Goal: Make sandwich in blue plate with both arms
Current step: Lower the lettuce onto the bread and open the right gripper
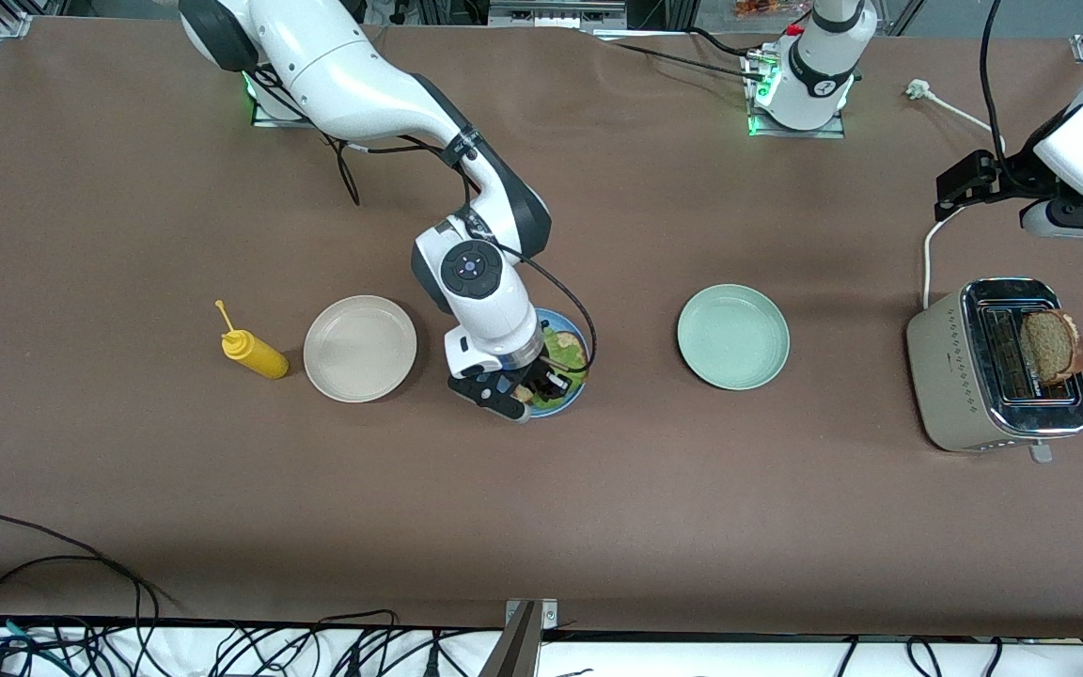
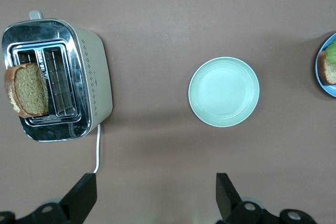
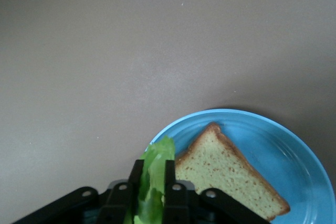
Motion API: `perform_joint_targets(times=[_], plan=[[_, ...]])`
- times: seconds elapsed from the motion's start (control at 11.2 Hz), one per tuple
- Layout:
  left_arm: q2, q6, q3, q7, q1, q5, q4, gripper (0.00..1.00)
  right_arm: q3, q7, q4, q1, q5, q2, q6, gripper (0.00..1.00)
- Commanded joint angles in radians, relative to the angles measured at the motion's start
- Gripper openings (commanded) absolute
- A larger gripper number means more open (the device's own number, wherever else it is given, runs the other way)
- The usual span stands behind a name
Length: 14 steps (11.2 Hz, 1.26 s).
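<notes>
Front view: right gripper [image 1: 525, 387] low over round matte blue plate [image 1: 568, 400], wrist blocking most of it; likely positioned to lay lettuce on bread. Left gripper [image 1: 955, 193] waits over table by beige two-slot toaster [image 1: 993, 376]. Count: three plates (blue, beige [image 1: 359, 348], pale green [image 1: 732, 336]), one yellow squeeze bottle [image 1: 255, 354].

Left wrist view: left fingers [image 2: 84, 195] spread, empty. One brown bread slice [image 2: 29, 88] upright in toaster slot, ready for picking.

Right wrist view: fingers clenched on ruffled green lettuce leaf [image 3: 153, 174], just beside second bread slice [image 3: 231, 177] flat in plate. Bread: two.

Robotics lab: two arms [image 1: 353, 85] bolted to a brown table [image 1: 541, 527], aluminium framing [image 1: 523, 639], loose cables [image 1: 43, 602], toaster [image 1: 997, 367] as prop.
</notes>
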Motion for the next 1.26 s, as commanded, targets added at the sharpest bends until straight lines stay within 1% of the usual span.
perform_joint_targets(times=[0.0, 0.18, 0.45, 0.63, 0.81, 0.99, 1.08, 1.17], plan=[[-0.014, 0.005, -0.002, 0.020, -0.002, 0.023, -0.006, 1.00, 0.000, -0.007, -0.041, 0.004, -0.019, -0.029, 0.014, 1.00], [-0.014, 0.005, -0.002, 0.018, -0.002, 0.022, -0.006, 1.00, 0.000, -0.068, -0.041, 0.004, -0.037, -0.029, 0.014, 1.00], [-0.014, 0.005, -0.002, 0.018, -0.002, 0.022, -0.006, 1.00, -0.002, -0.118, -0.040, 0.001, -0.039, -0.046, -0.001, 1.00], [-0.014, 0.007, -0.002, 0.018, -0.002, 0.020, -0.006, 1.00, -0.008, -0.186, -0.036, -0.008, -0.040, -0.065, -0.051, 1.00], [-0.013, 0.007, -0.002, 0.018, -0.002, 0.019, -0.006, 1.00, -0.014, -0.290, -0.036, -0.025, -0.040, -0.100, -0.137, 1.00], [-0.011, 0.007, -0.002, 0.020, -0.002, 0.019, -0.003, 1.00, -0.021, -0.442, -0.043, -0.057, -0.040, -0.164, -0.276, 1.00], [-0.011, 0.007, -0.002, 0.018, -0.002, 0.019, -0.003, 1.00, -0.034, -0.528, -0.043, -0.077, -0.039, -0.198, -0.353, 1.00], [-0.011, 0.007, -0.002, 0.020, -0.002, 0.017, -0.003, 1.00, -0.049, -0.590, -0.046, -0.084, -0.037, -0.224, -0.400, 1.00]])
